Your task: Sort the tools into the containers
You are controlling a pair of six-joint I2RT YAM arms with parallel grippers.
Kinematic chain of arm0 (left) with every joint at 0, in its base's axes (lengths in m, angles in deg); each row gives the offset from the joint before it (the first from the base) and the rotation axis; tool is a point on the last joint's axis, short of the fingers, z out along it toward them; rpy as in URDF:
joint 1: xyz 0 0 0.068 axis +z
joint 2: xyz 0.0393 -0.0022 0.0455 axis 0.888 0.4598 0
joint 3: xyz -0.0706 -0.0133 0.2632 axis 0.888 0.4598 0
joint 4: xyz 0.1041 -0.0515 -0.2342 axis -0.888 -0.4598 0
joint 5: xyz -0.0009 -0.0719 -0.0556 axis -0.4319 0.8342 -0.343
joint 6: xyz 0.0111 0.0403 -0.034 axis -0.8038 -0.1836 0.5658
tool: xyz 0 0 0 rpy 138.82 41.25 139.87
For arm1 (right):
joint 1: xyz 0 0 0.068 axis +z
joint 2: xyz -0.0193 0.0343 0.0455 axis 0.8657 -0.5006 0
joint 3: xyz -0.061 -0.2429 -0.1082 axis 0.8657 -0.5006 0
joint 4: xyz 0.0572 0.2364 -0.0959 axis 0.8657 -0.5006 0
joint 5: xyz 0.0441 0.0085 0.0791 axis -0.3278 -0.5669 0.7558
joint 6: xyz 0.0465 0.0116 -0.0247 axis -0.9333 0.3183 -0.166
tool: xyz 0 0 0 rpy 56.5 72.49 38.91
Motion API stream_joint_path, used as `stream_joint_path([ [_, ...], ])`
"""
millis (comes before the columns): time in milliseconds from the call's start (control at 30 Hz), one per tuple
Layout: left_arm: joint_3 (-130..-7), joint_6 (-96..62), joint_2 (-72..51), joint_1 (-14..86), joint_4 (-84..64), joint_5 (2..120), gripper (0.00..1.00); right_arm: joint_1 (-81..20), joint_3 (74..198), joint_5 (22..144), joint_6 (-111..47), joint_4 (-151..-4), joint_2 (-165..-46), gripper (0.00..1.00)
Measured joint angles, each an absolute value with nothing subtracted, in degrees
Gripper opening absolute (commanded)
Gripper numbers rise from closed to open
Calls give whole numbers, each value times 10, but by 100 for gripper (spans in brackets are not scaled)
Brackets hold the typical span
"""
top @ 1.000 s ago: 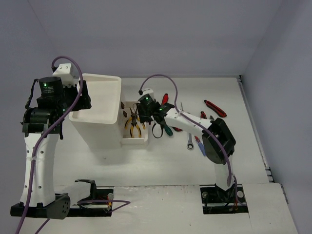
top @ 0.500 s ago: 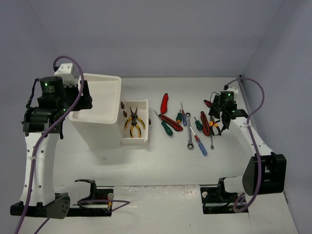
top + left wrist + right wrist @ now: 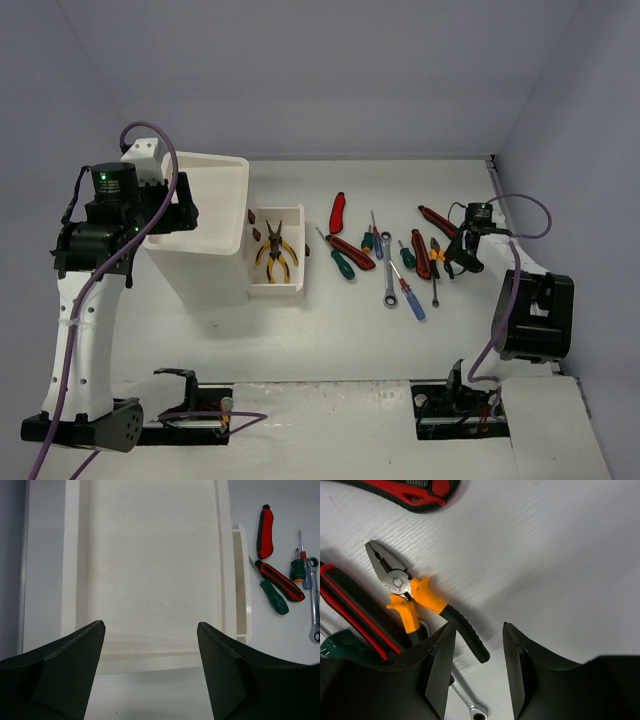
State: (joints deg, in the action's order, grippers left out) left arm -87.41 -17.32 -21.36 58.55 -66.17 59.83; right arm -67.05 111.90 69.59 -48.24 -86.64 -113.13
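Observation:
The white container [image 3: 200,265] has a tray top and a drawer [image 3: 277,287] pulled out to its right, with yellow-handled pliers [image 3: 275,255] lying in it. My left gripper [image 3: 150,625] is open and empty above the near end of the tray [image 3: 150,555]. My right gripper [image 3: 478,630] is open and low over the table at the right end of the tool row. Orange-handled pliers [image 3: 415,600] lie there, and one black handle tip sits between the fingers, untouched. In the top view the right gripper [image 3: 460,250] is just right of these pliers [image 3: 434,250].
Loose tools lie in a row on the table: a red utility knife [image 3: 337,211], red-black knives, green screwdrivers [image 3: 345,255], a wrench [image 3: 389,285] and a blue screwdriver [image 3: 410,298]. Another red knife [image 3: 415,492] and a wrench [image 3: 470,705] lie close to the right gripper.
My right arm has swung from the drawer across to the right end of the tool row and come down by the orange pliers. The yellow pliers stay in the drawer. The left arm barely shifted.

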Motion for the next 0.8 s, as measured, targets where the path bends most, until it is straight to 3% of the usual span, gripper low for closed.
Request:
stream_joint_path([
  [233, -869, -174, -215, 584, -662, 606, 72, -670, 1117, 735, -478, -842, -1185, 37],
  [400, -869, -174, -214, 585, -662, 606, 72, -670, 1104, 744, -474, -823, -1187, 23],
  [467, -869, -174, -214, 584, -662, 606, 72, -669, 1101, 743, -471, -815, -1187, 10],
  [567, -869, -174, -213, 584, -662, 606, 72, -666, 1097, 743, -467, -806, -1186, 1],
  [800, -871, -176, -206, 584, -663, 605, 72, -613, 1084, 695, -461, -828, -1138, 0],
])
